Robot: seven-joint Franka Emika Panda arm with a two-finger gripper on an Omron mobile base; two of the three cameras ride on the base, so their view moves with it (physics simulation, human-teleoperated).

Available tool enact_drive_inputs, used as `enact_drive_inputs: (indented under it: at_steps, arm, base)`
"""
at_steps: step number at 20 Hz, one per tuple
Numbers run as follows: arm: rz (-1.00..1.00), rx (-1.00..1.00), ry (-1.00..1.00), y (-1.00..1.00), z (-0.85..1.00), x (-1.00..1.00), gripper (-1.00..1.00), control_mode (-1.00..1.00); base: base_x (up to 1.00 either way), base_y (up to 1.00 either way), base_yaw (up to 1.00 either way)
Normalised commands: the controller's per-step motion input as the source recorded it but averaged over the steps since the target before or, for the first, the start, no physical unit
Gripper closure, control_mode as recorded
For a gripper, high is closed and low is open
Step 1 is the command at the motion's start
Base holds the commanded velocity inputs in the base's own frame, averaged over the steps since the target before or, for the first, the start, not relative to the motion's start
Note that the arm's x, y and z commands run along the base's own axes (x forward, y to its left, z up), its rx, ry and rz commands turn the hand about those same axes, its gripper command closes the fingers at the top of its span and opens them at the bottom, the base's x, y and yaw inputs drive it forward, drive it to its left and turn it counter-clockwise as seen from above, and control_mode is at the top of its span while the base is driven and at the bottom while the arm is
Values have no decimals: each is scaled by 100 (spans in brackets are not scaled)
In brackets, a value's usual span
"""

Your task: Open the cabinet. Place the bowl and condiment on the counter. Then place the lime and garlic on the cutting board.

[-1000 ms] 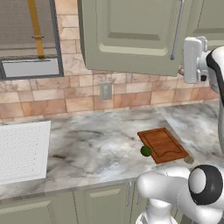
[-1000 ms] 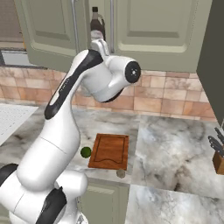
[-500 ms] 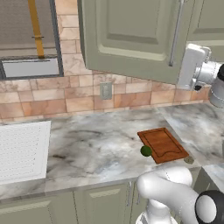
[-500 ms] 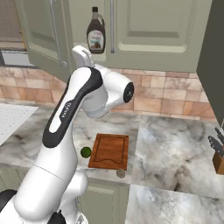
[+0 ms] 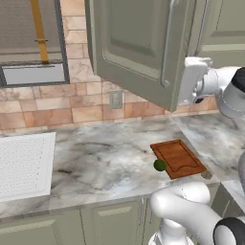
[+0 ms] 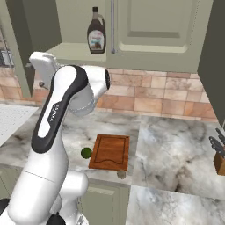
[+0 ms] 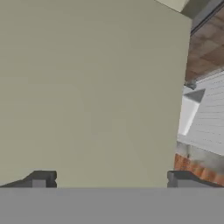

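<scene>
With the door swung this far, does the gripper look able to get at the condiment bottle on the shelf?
Probably yes. The cabinet door stands open, and the condiment sits exposed at the shelf's front edge. The open gripper faces the door, so it must turn first.

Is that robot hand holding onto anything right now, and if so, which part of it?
Nothing is held. The gripper has its jaws spread wide with only the flat inner face of the open cabinet door ahead of them.

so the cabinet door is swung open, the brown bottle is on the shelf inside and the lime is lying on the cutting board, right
Not quite: the lime lies on the counter beside the cutting board, as the right base view shows. The cabinet door is open and the brown bottle stands on the shelf inside.
</scene>
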Motion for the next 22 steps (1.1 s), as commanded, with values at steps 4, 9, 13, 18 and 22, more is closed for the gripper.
enact_drive_inputs:
  at_steps: [4,9,13,18,22]
  arm:
    - [20,-40,-16,100,-11,-20,-100,-100]
    - [-5,-40,-11,100,-9,2,-100,-100]
    - [-27,-19,-5,55,-1,0,-100,-100]
    - [-14,3,-12,-94,6,0,-100,-100]
    - [0,-2,-30,-100,27,0,-100,-100]
  base:
    - [0,0,0]
    - [0,0,0]
    - [0,0,0]
    - [0,0,0]
    - [0,0,0]
